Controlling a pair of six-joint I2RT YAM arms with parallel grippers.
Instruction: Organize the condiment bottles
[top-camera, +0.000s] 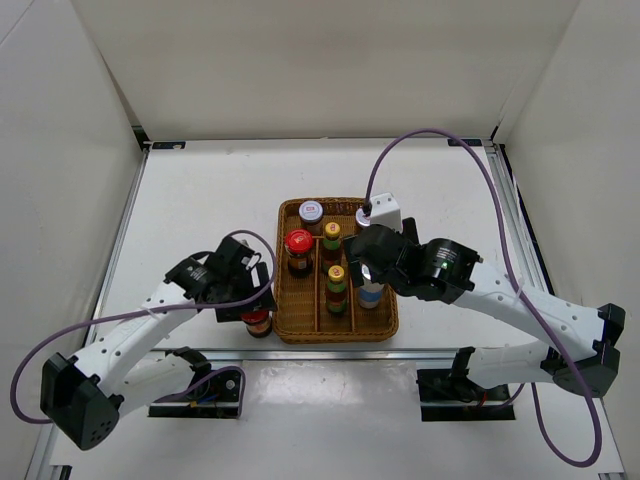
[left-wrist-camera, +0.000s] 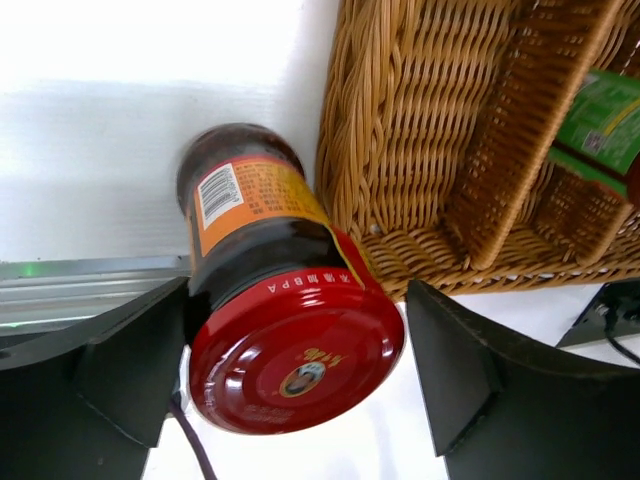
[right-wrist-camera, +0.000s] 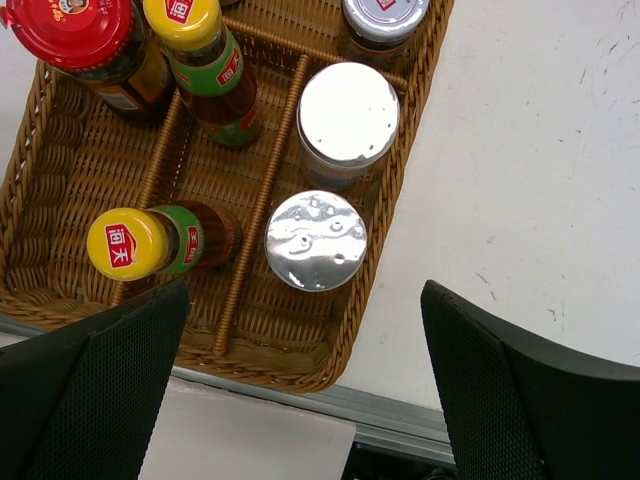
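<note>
Left hand (left-wrist-camera: 298, 292) straddles red-lidded jar (left-wrist-camera: 262, 228), grip unclear; right hand (right-wrist-camera: 305, 292) released above wicker tray (right-wrist-camera: 90, 172)

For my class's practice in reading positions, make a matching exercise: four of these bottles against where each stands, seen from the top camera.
1. red-lidded jar at the left gripper
2. other red-lidded jar
3. nearer yellow-capped bottle
4. nearest silver-lidded jar

A. tray, middle compartment
B. table, outside the tray
C. tray, right compartment
D. tray, left compartment

Pairs: 1-B, 2-D, 3-A, 4-C
</note>
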